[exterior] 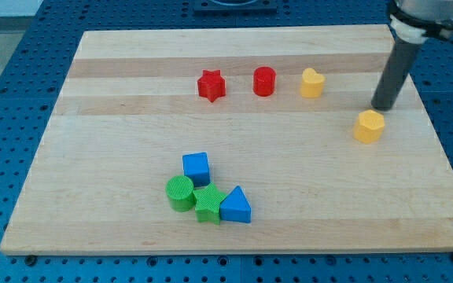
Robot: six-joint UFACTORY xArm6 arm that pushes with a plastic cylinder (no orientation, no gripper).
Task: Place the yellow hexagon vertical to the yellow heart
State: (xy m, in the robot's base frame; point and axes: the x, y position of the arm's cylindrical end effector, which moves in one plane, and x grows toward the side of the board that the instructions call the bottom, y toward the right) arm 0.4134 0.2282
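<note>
The yellow hexagon (369,126) lies on the wooden board at the view's right. The yellow heart (312,82) lies up and to the left of it, at the right end of a row near the view's top. My tip (382,107) stands just above and slightly right of the yellow hexagon, close to its upper edge. The dark rod rises from there toward the view's top right corner.
A red star (210,86) and a red cylinder (264,81) lie left of the heart in the same row. A cluster at the lower middle holds a blue cube (197,167), a green cylinder (180,193), a green star (208,204) and a blue triangle (236,206).
</note>
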